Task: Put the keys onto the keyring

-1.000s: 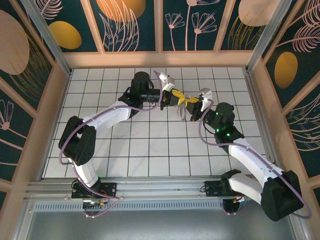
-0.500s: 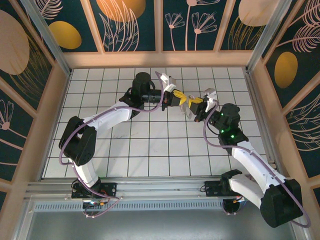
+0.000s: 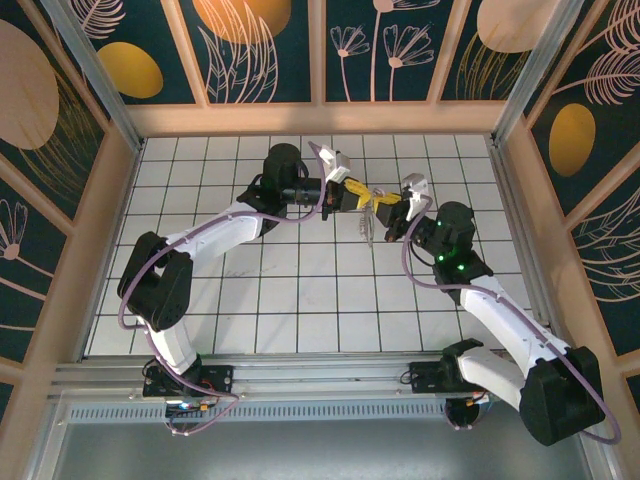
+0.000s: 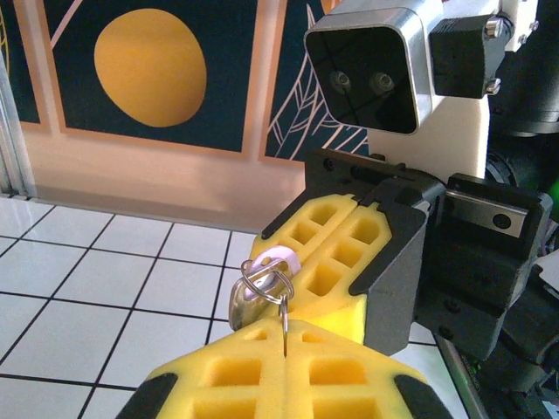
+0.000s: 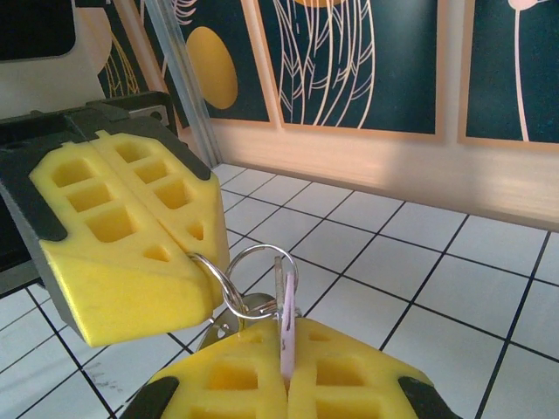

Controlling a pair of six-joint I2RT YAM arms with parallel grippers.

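In the left wrist view my left gripper [image 4: 285,339] is shut on the edge of a silvery split keyring [image 4: 265,284], which stands up from between its yellow pads. Facing it, my right gripper [image 4: 325,253] pinches the pale lilac key head [image 4: 279,257]. In the right wrist view my right gripper [image 5: 286,351] is shut on the lilac key [image 5: 286,319], whose top sits inside the keyring [image 5: 258,269]. A second loop runs into the left gripper's pads [image 5: 131,223]. From above, both grippers, left [image 3: 352,193] and right [image 3: 394,211], meet over the far middle tiles.
A silvery metal tag [image 4: 240,304] dangles from the rings below the pads, and it hangs between the grippers in the top view [image 3: 367,228]. White tiled floor [image 3: 300,290] lies beneath. Patterned walls [image 3: 320,60] enclose the back and sides.
My right gripper swung a little right, then came back left toward the left gripper. The dangling metal swung with it. The left arm has barely moved.
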